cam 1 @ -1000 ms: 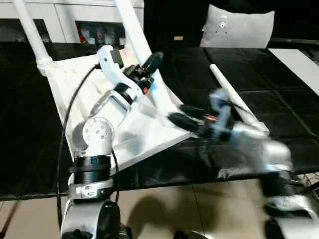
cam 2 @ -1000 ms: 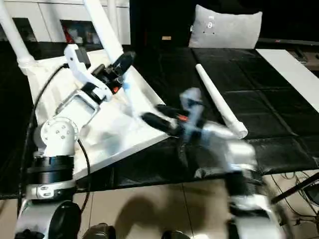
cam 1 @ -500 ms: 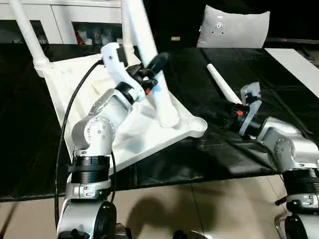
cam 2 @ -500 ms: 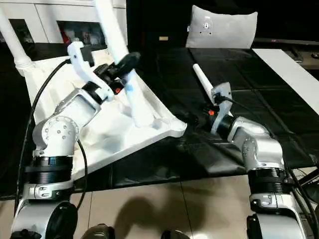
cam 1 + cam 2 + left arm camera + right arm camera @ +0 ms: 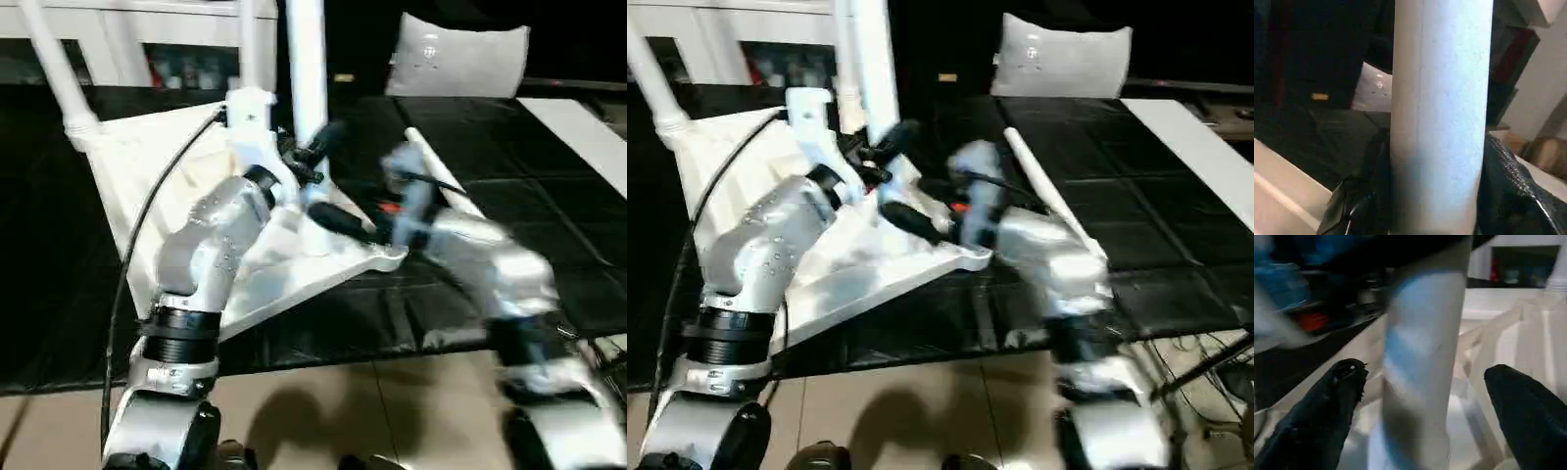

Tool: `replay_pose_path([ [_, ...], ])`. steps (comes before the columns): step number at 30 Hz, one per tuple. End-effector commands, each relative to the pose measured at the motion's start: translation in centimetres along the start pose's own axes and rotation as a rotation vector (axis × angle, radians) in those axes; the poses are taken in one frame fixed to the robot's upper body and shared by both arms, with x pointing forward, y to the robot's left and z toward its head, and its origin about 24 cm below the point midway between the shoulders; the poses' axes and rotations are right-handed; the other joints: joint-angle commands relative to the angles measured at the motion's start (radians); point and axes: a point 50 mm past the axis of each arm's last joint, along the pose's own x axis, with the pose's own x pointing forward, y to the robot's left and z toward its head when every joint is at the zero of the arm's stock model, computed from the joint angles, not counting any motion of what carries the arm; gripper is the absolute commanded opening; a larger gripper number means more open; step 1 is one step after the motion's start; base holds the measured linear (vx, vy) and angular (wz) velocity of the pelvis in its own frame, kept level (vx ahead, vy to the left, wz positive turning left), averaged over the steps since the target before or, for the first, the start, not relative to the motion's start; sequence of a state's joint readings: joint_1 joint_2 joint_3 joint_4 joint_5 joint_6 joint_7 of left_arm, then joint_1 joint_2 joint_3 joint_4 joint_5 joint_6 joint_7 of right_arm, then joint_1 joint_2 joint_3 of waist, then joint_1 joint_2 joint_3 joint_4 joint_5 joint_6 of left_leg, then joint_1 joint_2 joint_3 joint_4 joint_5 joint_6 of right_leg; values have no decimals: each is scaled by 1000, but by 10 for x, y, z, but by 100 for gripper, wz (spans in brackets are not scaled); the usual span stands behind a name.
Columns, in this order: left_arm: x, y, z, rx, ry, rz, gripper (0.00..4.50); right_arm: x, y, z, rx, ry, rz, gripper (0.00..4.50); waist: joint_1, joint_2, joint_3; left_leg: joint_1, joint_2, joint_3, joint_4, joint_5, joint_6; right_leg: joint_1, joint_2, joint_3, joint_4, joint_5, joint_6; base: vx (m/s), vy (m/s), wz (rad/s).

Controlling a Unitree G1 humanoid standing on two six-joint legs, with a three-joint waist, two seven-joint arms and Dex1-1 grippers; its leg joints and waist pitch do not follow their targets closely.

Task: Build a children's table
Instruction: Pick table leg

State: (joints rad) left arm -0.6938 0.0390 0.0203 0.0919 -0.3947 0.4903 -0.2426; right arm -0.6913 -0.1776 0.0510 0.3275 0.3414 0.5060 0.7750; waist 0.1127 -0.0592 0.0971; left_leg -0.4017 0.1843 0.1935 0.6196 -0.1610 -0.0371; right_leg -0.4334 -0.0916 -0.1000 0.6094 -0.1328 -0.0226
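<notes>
White plastic dominates the scene: the children's table top [image 5: 176, 176] lies upside down and tilted on a work table covered in black sheeting, ribbed underside up so its corner sockets can take legs. The left gripper [image 5: 315, 155] is clamped around an upright leg [image 5: 306, 59], apparently steadying it over the near corner socket. The right gripper [image 5: 1425, 411], jaws spread wide, straddles the same leg lower down without touching. A spare leg [image 5: 446, 186] lies well apart on the sheeting, beside a pillow [image 5: 460, 59]
</notes>
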Motion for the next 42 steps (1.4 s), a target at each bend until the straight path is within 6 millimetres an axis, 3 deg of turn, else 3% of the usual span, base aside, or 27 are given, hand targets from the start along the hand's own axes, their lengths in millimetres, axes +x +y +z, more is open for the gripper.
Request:
replay_pose_path([
  [1, 2, -3, 0, 40, -4, 11, 186, 2, -5, -2, 18, 31, -64, 386, -6, 4, -102, 33, 48, -29, -74, -247, -38, 55, -65, 48, -88, -421, -77, 0, 0, 0],
  [9, 2, -5, -2, 49, -7, 15, 186, 16, 7, -4, 39, 22, -36, 336, -5, 3, -104, 28, 47, -29, -76, -247, -43, 60, -68, 50, -84, -388, -75, 0, 0, 0],
  [13, 3, -6, -2, 54, -6, 12, 186, 20, 9, -7, 38, 32, -39, 285, -6, 5, -104, 29, 47, -29, -76, -250, -46, 59, -67, 50, -84, -384, -76, 0, 0, 0],
  [24, 3, -7, -5, 21, 12, 15, 186, 21, 9, -8, 76, 58, -31, 205, -8, 5, -103, 30, 47, -30, -77, -266, -50, 59, -66, 50, -86, -404, -66, 0, 0, 0],
  [29, 2, -8, -5, 18, 14, 4, 186, 21, 10, -5, 83, 36, -21, 195, -7, 5, -103, 30, 48, -30, -77, -263, -51, 58, -67, 50, -86, -396, -68, 0, 0, 0],
  [30, 3, -10, -3, -12, -1, -16, 242, 19, 10, -4, 74, 21, -13, 195, -7, 7, -103, 30, 47, -29, -77, -265, -51, 58, -67, 50, -87, -396, -69, 0, 0, 0],
  [35, 0, -12, 3, -45, -23, -87, 256, 14, 5, 0, 86, -35, -21, 195, -7, 6, -105, 29, 48, -29, -76, -253, -49, 59, -68, 50, -82, -372, -81, 0, 0, 0],
  [36, -1, -11, 5, -65, -36, -101, 256, 12, 5, 0, 91, -26, 0, 195, -6, 6, -104, 29, 46, -28, -76, -254, -46, 61, -67, 50, -82, -371, -85, 0, 0, 0],
  [37, -2, -10, 9, -102, -56, -135, 256, 7, 8, -1, 64, -25, 79, 195, -4, 12, -104, 31, 47, -28, -76, -254, -45, 60, -68, 50, -81, -367, -91, 0, 0, 0],
  [42, -11, -15, 18, -218, -120, -308, 274, -3, 12, -1, 54, -42, 194, 194, 1, 6, -104, 27, 47, -26, -74, -248, -31, 66, -68, 51, -76, -335, -121, 0, 0, 0],
])
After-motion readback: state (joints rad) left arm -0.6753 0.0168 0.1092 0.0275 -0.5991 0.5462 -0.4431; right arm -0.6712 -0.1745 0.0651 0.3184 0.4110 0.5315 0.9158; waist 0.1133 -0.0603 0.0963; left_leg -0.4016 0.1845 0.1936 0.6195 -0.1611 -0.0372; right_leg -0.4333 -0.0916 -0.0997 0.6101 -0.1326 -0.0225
